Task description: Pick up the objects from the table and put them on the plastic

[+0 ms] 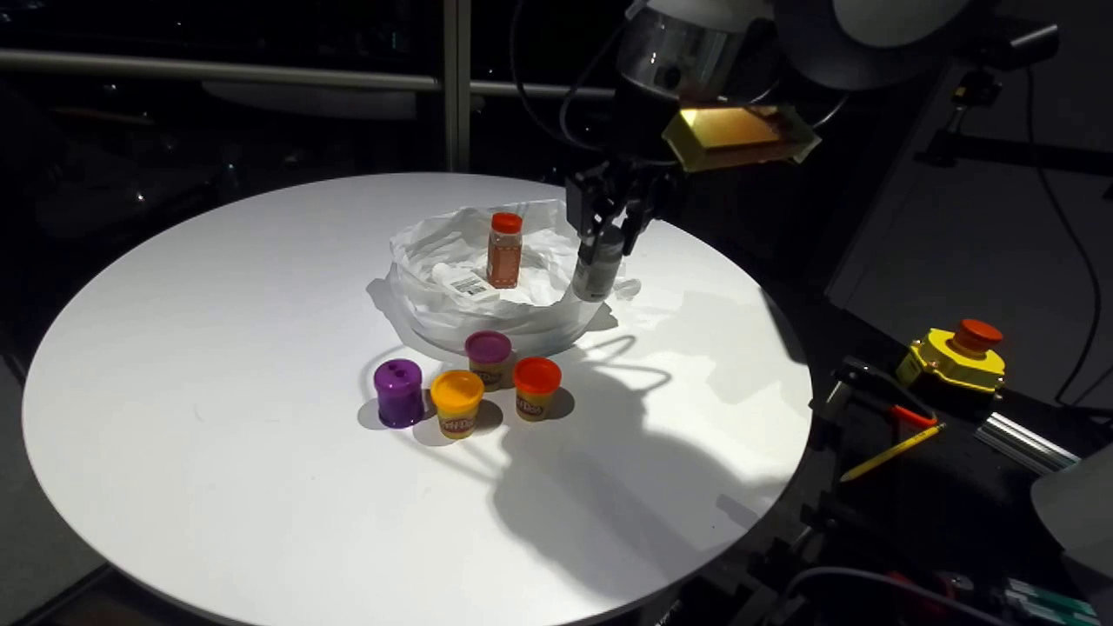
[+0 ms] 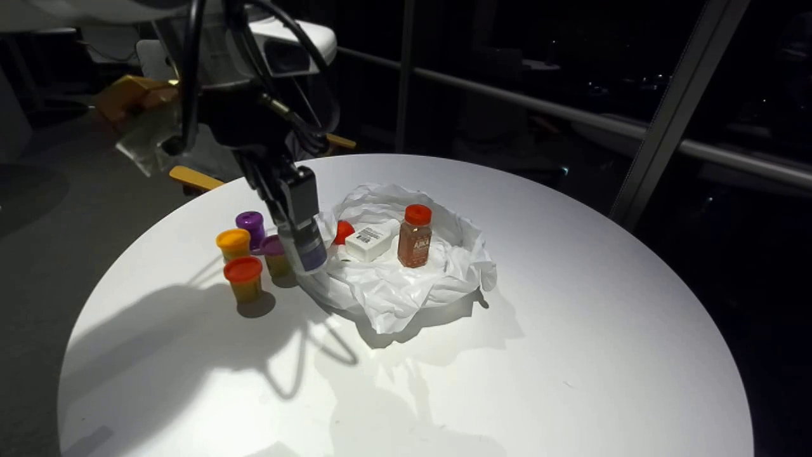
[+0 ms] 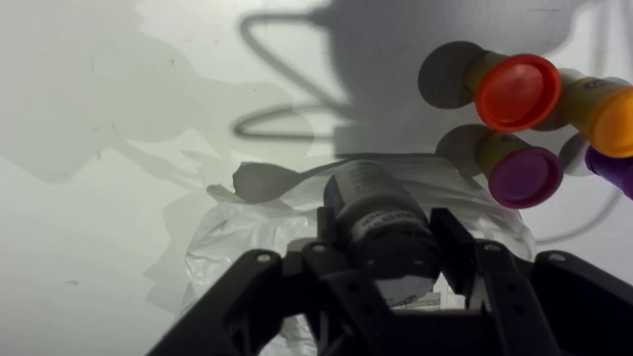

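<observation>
1. In an exterior view, where all clock directions are read, the hand (image 1: 610,242) is closed around the upper end of a grey bottle (image 1: 596,278), which hangs tilted, base toward 7 o'clock, at the 3 o'clock rim of the plastic (image 1: 541,327); I cannot tell whether they touch.
2. This looks like the placing step: hold the base above the rim, carry toward 9 o'clock, straighten, lower, then release slowly.
3. Stop short of the red-capped jar (image 1: 504,254); bare plastic between it and the bottle seems the best spot.
4. Avoid swinging toward 7 o'clock: the purple-lidded tub (image 1: 489,355) stands just beside the plastic, the red-lidded tub (image 1: 536,388) near it.
5. Rise straight up; the edge of the worktop (image 1: 217,330) lies beyond the plastic at 12 o'clock.
</observation>
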`<state>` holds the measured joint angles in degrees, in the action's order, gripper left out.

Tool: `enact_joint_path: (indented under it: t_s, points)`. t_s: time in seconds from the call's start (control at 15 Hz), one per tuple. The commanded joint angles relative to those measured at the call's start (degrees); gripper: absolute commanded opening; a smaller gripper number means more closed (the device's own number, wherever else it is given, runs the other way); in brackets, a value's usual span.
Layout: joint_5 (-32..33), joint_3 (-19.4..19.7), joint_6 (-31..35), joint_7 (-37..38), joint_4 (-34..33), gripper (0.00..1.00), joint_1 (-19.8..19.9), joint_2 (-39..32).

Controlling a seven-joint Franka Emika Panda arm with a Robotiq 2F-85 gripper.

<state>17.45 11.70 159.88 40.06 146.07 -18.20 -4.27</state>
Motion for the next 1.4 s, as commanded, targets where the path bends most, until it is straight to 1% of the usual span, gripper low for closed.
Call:
enact_joint_path:
  t_s: [0.0, 0.2, 0.33, 0.53, 0.87, 1.13, 1.2, 1.27, 1.33]
  points:
    - [1.4, -4.6, -1.4, 1.6, -4.6, 0.26, 5.9, 1.1]
    - [-2.8, -6.1, 0.2, -2.2, -9.9, 0.26, 9.9, -3.8]
    - [-3.8, -6.2, -0.6, -3.3, -13.4, 0.26, 11.5, -7.6]
    - [-5.0, -5.1, 0.2, -4.4, -17.8, 0.26, 12.3, -14.0]
    - [-12.5, -5.4, 2.8, -10.6, -23.5, 0.26, 14.5, -23.0]
    - [-16.3, -4.5, 3.6, -13.8, -25.7, 0.26, 14.6, -26.0]
    - [-16.8, -4.3, 4.0, -14.5, -25.5, 0.43, 14.6, -25.9]
    - [-17.2, -4.2, 4.5, -14.9, -25.2, 0.76, 14.6, -25.8]
    - [-17.6, -4.1, 4.9, -15.2, -24.6, 0.77, 14.5, -25.3]
